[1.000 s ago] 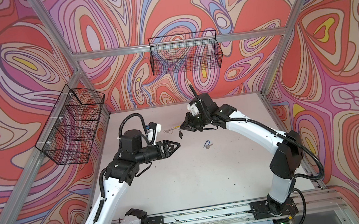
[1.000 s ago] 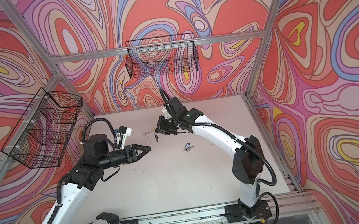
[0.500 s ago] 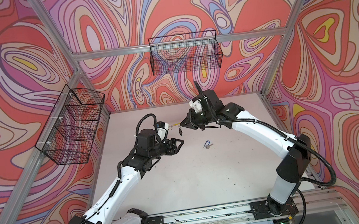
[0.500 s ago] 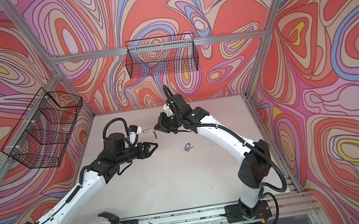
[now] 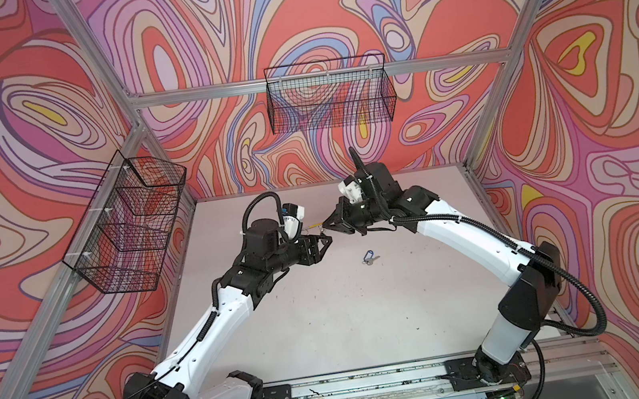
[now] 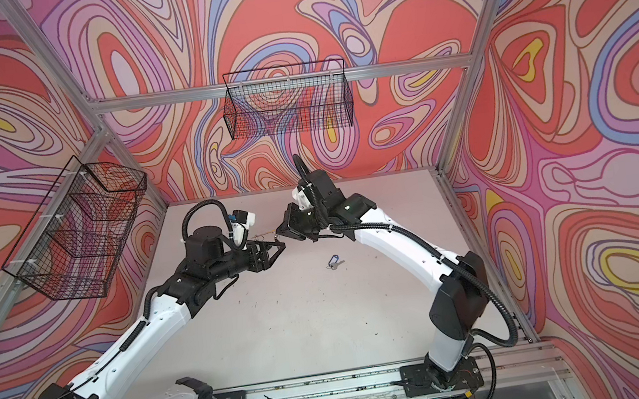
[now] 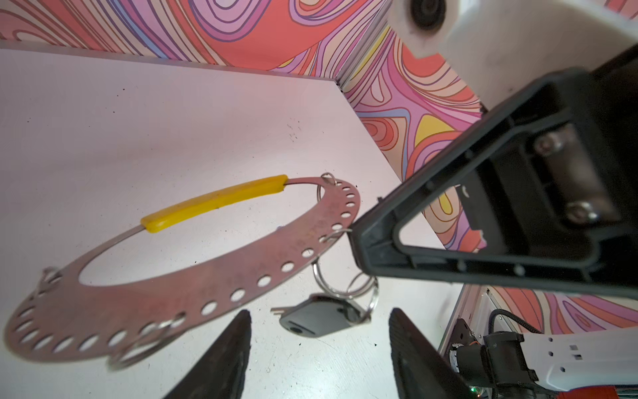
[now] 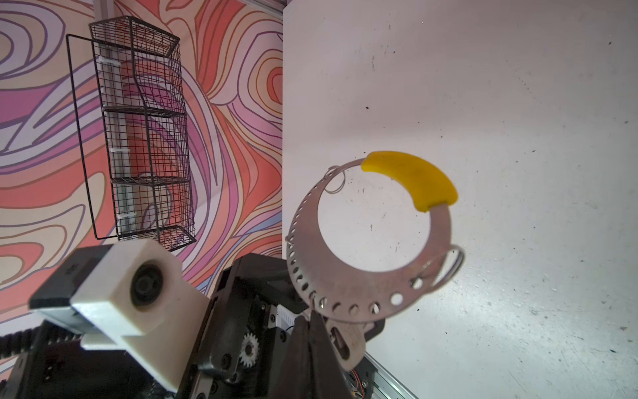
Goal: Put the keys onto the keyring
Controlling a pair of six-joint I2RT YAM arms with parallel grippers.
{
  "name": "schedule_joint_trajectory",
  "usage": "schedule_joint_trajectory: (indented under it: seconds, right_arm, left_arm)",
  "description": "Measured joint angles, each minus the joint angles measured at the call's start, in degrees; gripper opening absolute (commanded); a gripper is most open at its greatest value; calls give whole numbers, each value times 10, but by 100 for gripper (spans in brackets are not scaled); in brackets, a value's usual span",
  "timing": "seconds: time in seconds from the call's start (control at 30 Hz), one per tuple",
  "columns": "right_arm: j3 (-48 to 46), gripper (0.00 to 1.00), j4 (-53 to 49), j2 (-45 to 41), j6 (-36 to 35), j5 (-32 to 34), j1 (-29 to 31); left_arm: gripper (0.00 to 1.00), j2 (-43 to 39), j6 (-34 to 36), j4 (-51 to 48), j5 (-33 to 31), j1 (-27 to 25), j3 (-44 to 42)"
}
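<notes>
**One key hung, one on the counter**

Clamped shut on the perforated rim of the keyring [image 8: 362,286] with the right claw [image 8: 310,338]. Held in the air above the far half of the counter [image 5: 326,325], about midway between its left and right edges. Thin, flat and grey in look, punched with a row of round holes, bridged on one side by a yellow segment [image 7: 214,203], far wider than either key.

Hanging under that rim by linked split rings [image 7: 340,293]: the black-tag key [image 7: 321,319], free of any grip, dangling just past the fingers [image 7: 221,359] of the left claw [image 7: 321,362]. Spread apart there, nothing pinched between, tips aimed toward the right edge and close under the right claw in both top views.

Left to fetch, by the look of it: the blue-tag key [image 5: 368,258]. Lying flat on the counter, well apart from the keyring, below both claws and off toward the near-right of them. Long axis roughly across the counter, blue oval tag toward the left edge, silver blade toward the right.

A shade nearer to the left claw than to the right, and only the left one free. So probably a job for the left: down and rightward, with the opening set across the tag's narrow width, not along its length. Small and low-lying, hence likely to skid away under a shallow pinch.
</notes>
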Motion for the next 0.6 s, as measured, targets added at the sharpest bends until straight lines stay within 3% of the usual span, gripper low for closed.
schedule_joint_trajectory:
  seconds: [0.33, 0.6]
  right_arm:
    - [0, 0, 10, 0, 0, -7, 0]
    - [-5, 0, 13, 0, 0, -7, 0]
  left_arm:
    - [50, 18, -2, 0, -35, -1, 13]
    - [30, 12, -2, -3, -52, -1, 13]
